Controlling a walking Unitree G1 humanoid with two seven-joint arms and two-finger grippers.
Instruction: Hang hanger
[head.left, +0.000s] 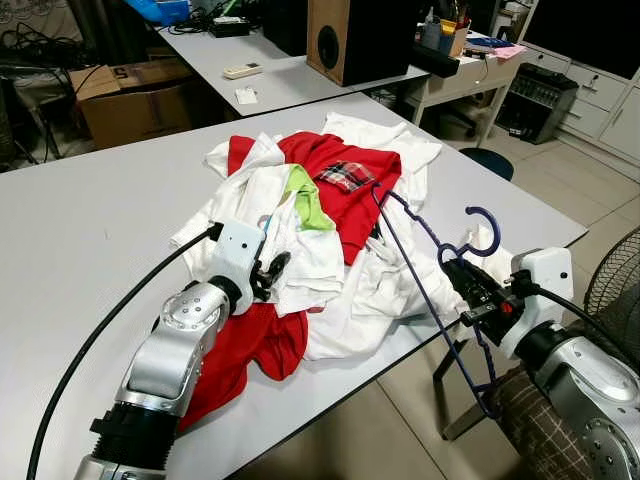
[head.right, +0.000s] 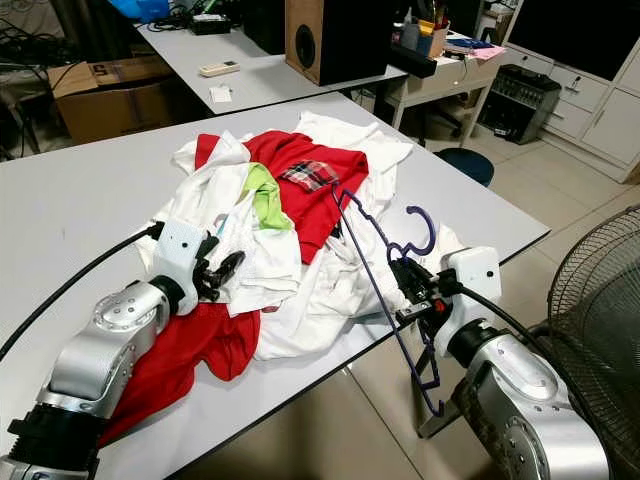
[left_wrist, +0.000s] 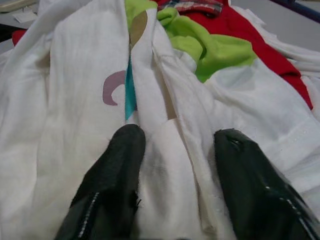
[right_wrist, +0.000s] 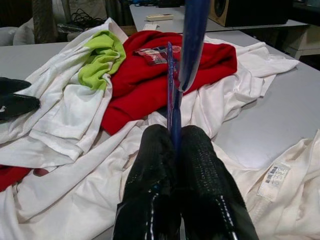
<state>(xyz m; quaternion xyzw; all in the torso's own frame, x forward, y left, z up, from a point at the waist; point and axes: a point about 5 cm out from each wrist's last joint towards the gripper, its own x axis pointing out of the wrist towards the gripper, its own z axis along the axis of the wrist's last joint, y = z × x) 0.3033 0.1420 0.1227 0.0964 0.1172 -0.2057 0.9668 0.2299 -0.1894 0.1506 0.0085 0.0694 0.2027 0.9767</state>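
At the table's near edge (head.left: 330, 400), the right gripper (head.left: 468, 285) pinches a purple hanger (head.left: 425, 285) shut by its neck, frame half overhanging the floor; the left gripper (head.left: 272, 272), fingers spread, rests on a white shirt (left_wrist: 75, 110). Lifting clear before swinging should avoid snagging the pile; a fan (head.left: 615, 290) crowds the right.

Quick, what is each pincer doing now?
Left pincer: open, resting on the white garment.
Right pincer: shut on the blue hanger.
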